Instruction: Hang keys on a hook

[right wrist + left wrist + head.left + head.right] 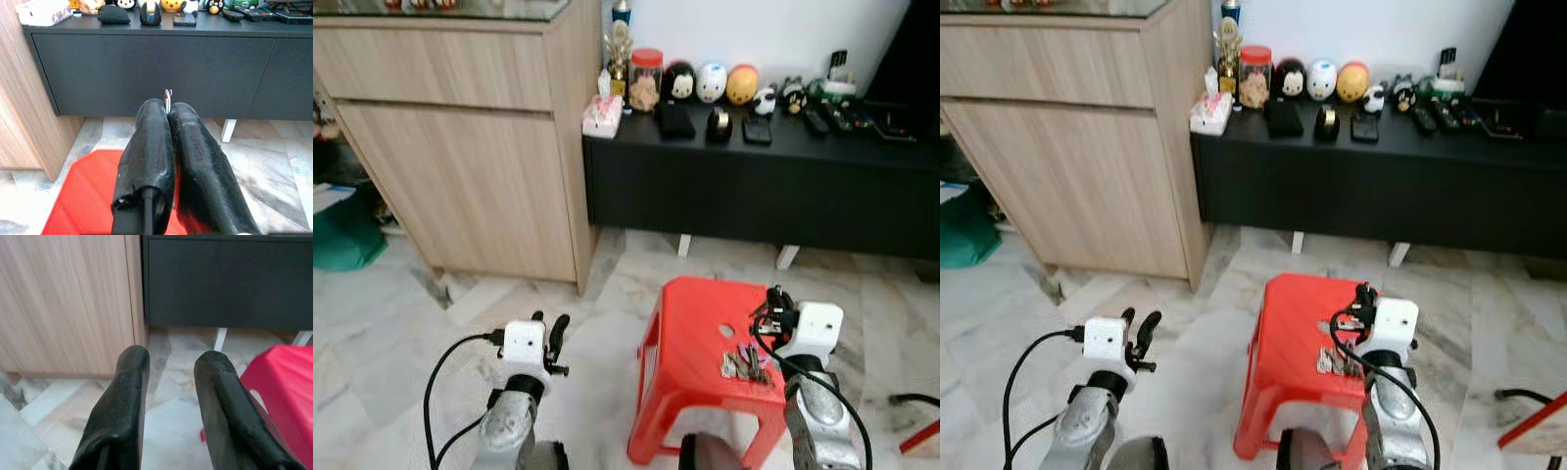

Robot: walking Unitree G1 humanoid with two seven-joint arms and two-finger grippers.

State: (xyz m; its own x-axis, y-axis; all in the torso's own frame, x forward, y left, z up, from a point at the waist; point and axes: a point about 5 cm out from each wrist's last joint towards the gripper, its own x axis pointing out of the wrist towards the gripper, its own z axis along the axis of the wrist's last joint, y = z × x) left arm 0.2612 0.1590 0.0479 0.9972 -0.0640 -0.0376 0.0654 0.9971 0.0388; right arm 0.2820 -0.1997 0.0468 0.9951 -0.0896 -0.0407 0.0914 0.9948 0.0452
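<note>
A bunch of keys (744, 364) hangs over the top of a red plastic stool (690, 333); I cannot tell whether the keys touch it. My right gripper (773, 305) is above the stool's right side, shut on the metal key ring (167, 100), which pokes out between its fingertips. To the left of the stool my left gripper (554, 338) is held high over the marble floor, open, with nothing between its fingers (132, 377).
A tall wooden cabinet (470, 147) stands at the left. A low black console (754, 186) runs along the wall, carrying figurines (710, 83), a tissue box (603, 116) and remotes (832, 117). A green bag (342, 235) lies far left.
</note>
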